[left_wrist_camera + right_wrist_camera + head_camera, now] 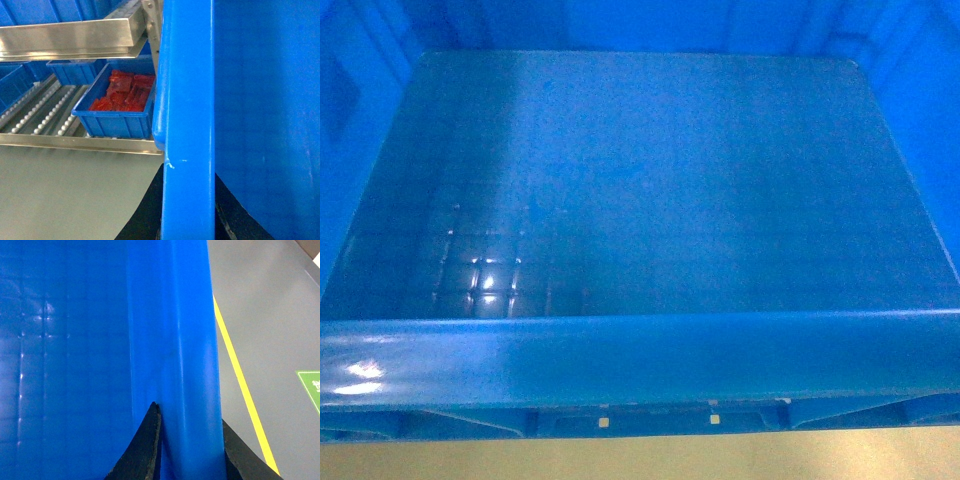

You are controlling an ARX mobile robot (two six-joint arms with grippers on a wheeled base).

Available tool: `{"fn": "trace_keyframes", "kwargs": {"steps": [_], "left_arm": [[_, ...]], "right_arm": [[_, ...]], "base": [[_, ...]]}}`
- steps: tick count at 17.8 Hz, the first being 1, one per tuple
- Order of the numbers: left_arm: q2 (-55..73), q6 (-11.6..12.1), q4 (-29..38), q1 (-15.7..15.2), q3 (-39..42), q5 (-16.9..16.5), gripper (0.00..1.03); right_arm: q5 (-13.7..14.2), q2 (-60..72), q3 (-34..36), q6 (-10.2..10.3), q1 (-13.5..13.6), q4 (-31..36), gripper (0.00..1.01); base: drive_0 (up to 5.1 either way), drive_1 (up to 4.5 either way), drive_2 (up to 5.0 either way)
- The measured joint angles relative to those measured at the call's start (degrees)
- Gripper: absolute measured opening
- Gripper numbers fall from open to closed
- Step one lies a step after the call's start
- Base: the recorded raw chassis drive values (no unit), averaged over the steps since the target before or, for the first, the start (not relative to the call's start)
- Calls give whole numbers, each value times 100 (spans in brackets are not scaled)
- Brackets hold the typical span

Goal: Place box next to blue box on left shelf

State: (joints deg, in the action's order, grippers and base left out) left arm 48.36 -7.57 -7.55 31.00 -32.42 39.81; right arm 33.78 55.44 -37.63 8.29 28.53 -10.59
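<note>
The box (640, 200), a large bright-blue crate, fills the head view with its grid-patterned floor and thick near rim (640, 355). Neither gripper shows there. In the left wrist view my left gripper (189, 220) is shut on the box's rim (187, 100), with one black finger (147, 215) on each side of it. My right gripper (190, 460) is likewise shut on the opposite rim (175, 340). Ahead on the left, the left shelf (45, 117) shows its white rollers. On it stands a smaller blue box (117, 122) holding red items, close beside the held rim.
A metal rail of an upper shelf level (70, 37) runs above the rollers, with more blue bins (70, 72) behind. Grey floor (65, 195) lies below the shelf edge. On the right a yellow floor line (240, 380) and a green marking (311, 387) show.
</note>
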Motion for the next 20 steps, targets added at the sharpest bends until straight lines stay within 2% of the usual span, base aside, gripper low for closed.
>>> {"fn": "trace_keyframes", "kwargs": {"steps": [20], "left_arm": [[0, 2, 4, 0, 0, 4, 11]], "right_arm": [[-9, 4, 0, 11, 0, -2, 17]], "base": [[-505, 240, 240]]}}
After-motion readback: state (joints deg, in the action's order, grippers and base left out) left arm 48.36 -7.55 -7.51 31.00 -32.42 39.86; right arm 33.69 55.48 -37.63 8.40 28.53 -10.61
